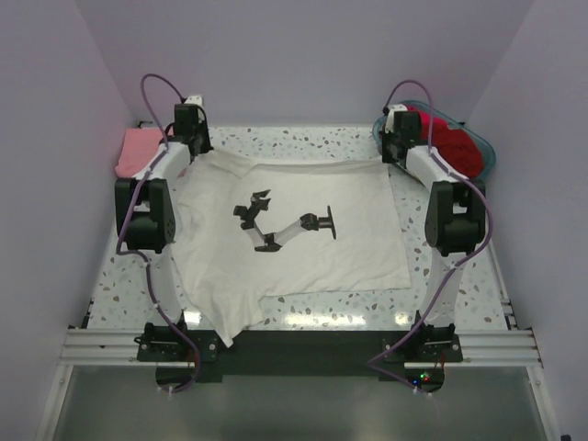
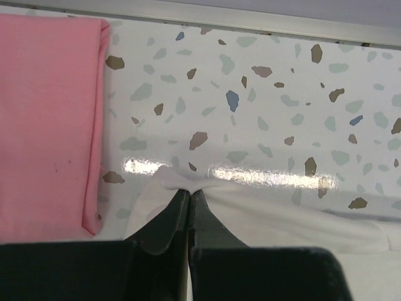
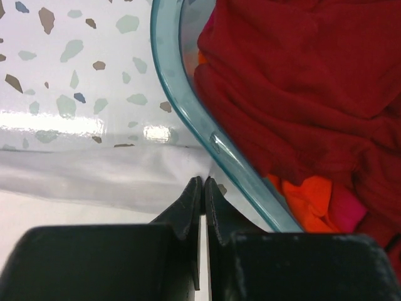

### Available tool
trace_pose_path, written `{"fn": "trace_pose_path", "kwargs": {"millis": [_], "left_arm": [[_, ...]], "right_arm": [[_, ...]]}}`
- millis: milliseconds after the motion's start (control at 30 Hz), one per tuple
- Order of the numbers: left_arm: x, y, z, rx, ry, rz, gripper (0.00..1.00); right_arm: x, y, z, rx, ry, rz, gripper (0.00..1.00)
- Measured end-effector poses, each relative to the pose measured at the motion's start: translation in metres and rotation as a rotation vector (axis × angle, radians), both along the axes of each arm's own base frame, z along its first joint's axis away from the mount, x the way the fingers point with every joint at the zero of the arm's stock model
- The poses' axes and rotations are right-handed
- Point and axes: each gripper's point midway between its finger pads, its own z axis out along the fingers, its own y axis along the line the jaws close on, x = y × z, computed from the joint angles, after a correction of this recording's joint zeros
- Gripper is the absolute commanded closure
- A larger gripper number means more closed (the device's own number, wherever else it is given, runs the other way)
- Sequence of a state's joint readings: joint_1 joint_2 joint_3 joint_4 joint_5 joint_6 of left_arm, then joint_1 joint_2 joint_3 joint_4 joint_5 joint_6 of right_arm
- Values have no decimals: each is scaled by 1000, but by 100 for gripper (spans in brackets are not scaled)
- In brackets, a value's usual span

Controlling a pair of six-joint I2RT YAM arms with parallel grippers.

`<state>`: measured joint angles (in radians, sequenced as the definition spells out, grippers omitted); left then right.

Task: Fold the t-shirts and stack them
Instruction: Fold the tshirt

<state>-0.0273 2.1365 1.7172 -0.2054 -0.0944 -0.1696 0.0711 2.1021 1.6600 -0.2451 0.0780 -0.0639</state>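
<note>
White, light and limp, the t-shirt [image 1: 363, 248] lies spread flat on the tabletop [image 1: 303, 140] and probably handles best by thin pinches at its far corners, where the left hand [image 2: 189, 193] and the right hand [image 3: 203, 182] each sit clamped on its edge.

The top external camera looks down from the near side over the whole table [image 1: 110, 285]. Wrist cameras sit close over far corners of the white t-shirt [image 1: 358, 248], shared overhead.

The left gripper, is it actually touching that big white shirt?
Touching. The left wrist view shows the left gripper shut, its tips pinching a puckered bit of the white shirt at its edge.
</note>
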Motion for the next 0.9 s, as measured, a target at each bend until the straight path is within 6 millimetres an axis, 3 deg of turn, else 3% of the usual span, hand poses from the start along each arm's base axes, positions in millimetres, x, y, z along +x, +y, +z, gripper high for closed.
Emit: {"fn": "trace_pose_path", "kwargs": {"millis": [167,367,500,733,900], "left_arm": [[-10,-2,-14,-17,50,-1,100],[-38,-3,-21,-50,159,34,100],[-62,-5,-5,-95,211,79,100],[-103,-6,38,-148,204,128,100],[-139,-7,27,-171,254,153,100]], "right_arm": [[-6,4,-5,15,38,17,100],[-16,6,-8,25,89,29,100],[-28,5,-4,23,122,28,100],[-45,4,26,29,99,22,100],[-62,2,15,31,139,2,100]]}}
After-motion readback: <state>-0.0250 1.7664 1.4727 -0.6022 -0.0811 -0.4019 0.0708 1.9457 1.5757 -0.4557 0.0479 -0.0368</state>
